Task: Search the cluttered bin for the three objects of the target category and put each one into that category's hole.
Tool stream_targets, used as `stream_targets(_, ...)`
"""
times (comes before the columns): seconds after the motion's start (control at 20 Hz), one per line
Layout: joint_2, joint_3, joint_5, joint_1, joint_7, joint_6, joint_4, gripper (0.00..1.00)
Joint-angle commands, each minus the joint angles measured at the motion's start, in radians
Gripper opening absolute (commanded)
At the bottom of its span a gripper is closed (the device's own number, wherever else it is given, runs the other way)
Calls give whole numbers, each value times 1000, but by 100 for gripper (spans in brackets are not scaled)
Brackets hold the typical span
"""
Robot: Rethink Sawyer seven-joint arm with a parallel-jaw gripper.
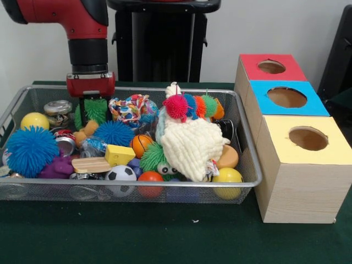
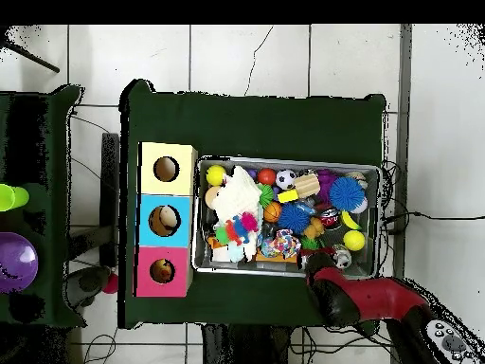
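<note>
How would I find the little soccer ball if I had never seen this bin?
Look in the wire bin left of the three coloured boxes, along its front wall. Left of the middle there, below the yellow cheese-shaped wedge, sits the soccer ball. It is the only white ball with black patches; the ball next to it is plain orange-red.

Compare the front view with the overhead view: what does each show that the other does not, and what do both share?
Both views show the gripper down in the wire bin at a green spiky toy. Only the overhead view shows something lying inside the blue box's hole and the tiled floor. Both show the yellow box, the red box and the white knitted cloth.
</note>
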Motion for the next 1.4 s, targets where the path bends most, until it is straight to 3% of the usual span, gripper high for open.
stream_targets(0.05, -29, -43, -82, 68, 18, -47, -113, 100)
stream_targets(0.3, -51, -53, -93, 88, 31, -59, -114, 100)
stream_targets(0.45, -39, -100, -49, 109, 57, -170, -126, 100)
stream_targets(0.5, -33, -115, -28, 113, 68, -214, -128, 0)
stream_targets(0.75, -50, -92, -63, 99, 67, -185, -115, 0)
stream_targets(1.05, -53, -133, -92, 137, 23, -190, -130, 0)
stream_targets(1.15, -68, -108, -97, 115, 44, -180, -115, 0)
stream_targets(1.4, -114, 38, -129, 7, 71, -59, -53, 0)
